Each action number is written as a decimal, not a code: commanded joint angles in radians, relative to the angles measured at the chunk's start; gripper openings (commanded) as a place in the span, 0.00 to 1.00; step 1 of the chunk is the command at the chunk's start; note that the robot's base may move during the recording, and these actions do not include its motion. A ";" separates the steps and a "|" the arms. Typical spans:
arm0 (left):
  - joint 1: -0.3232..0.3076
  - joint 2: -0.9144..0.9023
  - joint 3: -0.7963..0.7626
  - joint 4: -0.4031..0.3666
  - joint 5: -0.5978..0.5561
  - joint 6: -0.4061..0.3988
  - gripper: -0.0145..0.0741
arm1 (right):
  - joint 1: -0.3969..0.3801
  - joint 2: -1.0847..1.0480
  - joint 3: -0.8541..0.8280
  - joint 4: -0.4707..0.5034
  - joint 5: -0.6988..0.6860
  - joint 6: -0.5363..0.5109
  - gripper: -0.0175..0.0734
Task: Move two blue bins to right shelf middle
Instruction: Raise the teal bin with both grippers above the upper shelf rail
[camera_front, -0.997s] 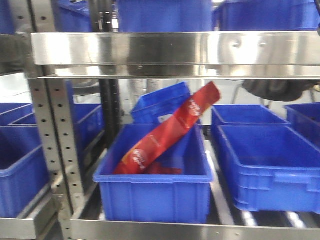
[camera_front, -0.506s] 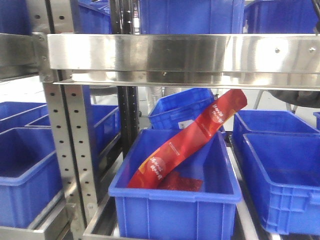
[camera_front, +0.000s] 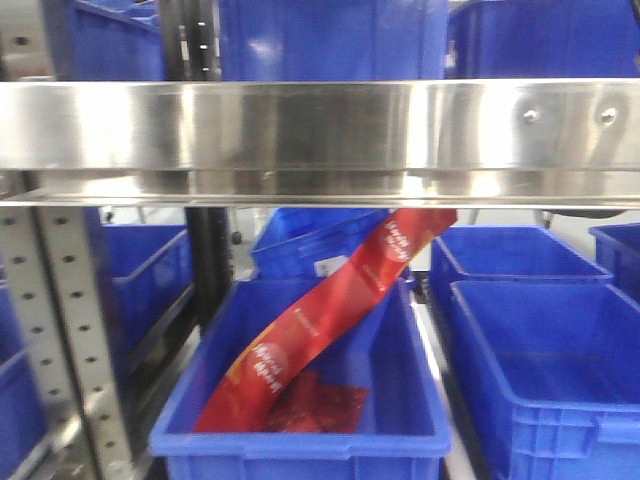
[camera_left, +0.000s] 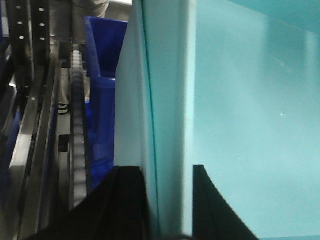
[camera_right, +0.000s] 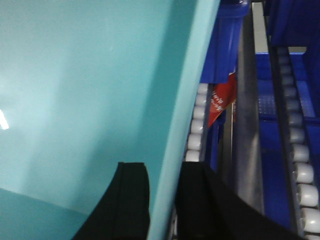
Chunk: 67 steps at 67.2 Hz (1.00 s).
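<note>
Steel shelving fills the front view, and compared with half a second earlier the horizontal shelf rail (camera_front: 320, 140) sits lower and wider across the picture, while the perforated upright (camera_front: 60, 340) has slid toward the left edge. Nearest the camera, the blue bin (camera_front: 300, 440) on the shelf below now shows only its top rim and inside, with the red snack bag (camera_front: 330, 320) leaning from its front left corner up toward the rail as before. Beside it on the right stands another blue bin (camera_front: 545, 370), and further bins line the level above.

At the wrists, the left gripper (camera_left: 167, 200) has its dark fingers (camera_left: 125, 205) closed on a pale teal bin wall (camera_left: 165, 100), one finger either side. The right gripper (camera_right: 162, 200) likewise clamps the opposite teal wall (camera_right: 100, 90), with shelf rollers (camera_right: 300, 170) beyond.
</note>
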<state>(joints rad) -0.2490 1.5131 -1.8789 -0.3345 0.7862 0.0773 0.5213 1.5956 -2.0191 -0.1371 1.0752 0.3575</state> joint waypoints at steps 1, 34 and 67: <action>-0.014 -0.025 -0.022 -0.098 -0.099 -0.008 0.04 | 0.009 -0.011 -0.015 0.056 -0.090 -0.033 0.01; -0.014 -0.025 -0.022 -0.098 -0.101 -0.008 0.04 | 0.009 -0.011 -0.015 0.056 -0.090 -0.033 0.01; -0.014 -0.025 -0.022 -0.098 -0.102 -0.008 0.04 | 0.009 -0.011 -0.015 0.056 -0.090 -0.033 0.01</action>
<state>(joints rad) -0.2490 1.5131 -1.8789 -0.3345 0.7822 0.0773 0.5213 1.5956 -2.0191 -0.1371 1.0752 0.3575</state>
